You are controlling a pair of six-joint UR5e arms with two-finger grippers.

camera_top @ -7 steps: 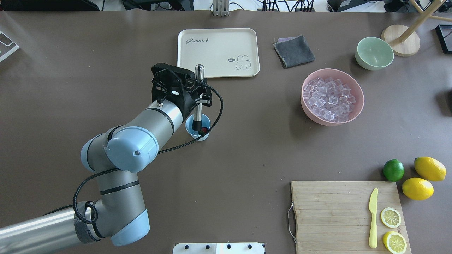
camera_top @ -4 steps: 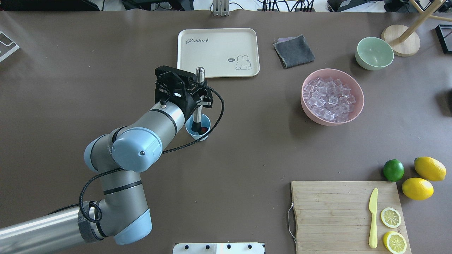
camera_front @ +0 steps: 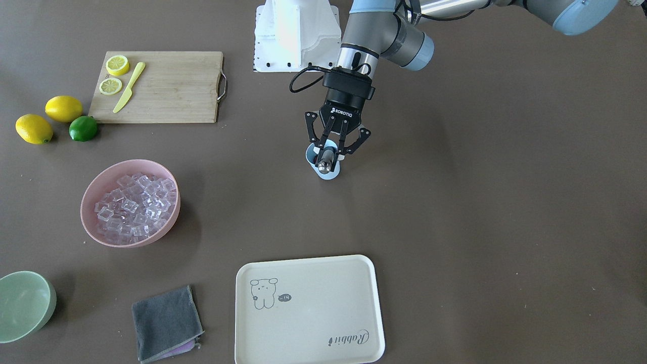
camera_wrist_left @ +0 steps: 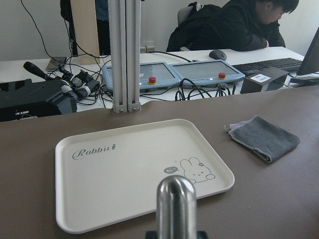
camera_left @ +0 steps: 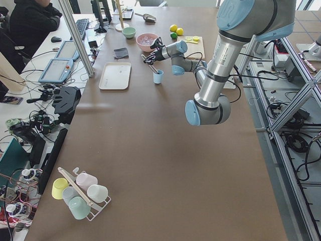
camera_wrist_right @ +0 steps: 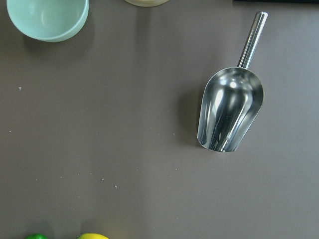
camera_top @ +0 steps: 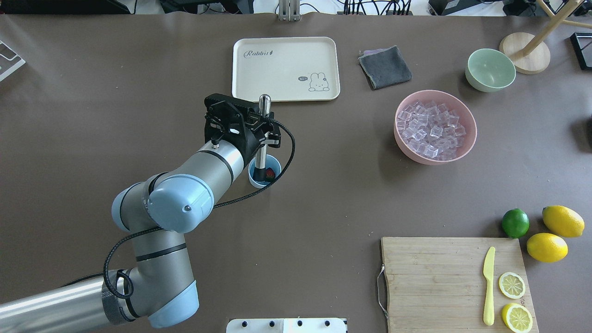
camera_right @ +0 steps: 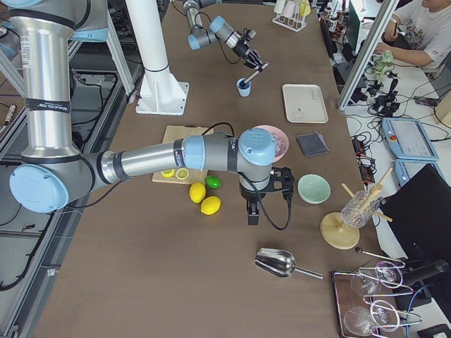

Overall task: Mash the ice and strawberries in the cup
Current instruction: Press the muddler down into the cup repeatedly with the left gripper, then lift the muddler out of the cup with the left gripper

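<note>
**Left hand holds a masher in the cup**

The left hand (camera_top: 263,132) is clenched round the shaft of a steel masher (camera_top: 261,159), which leans at a clear slant with its dark foot inside the blue cup (camera_top: 276,164) on the worktop (camera_top: 323,208). The strawberry (camera_top: 270,174) lies in the cup, beside that foot. The ice (camera_top: 430,129) sits in a pink bowl (camera_top: 430,160), well to the cup's right. The right hand (camera_right: 251,213) hangs far from the cup; whether it is clenched or released I cannot tell.
</note>
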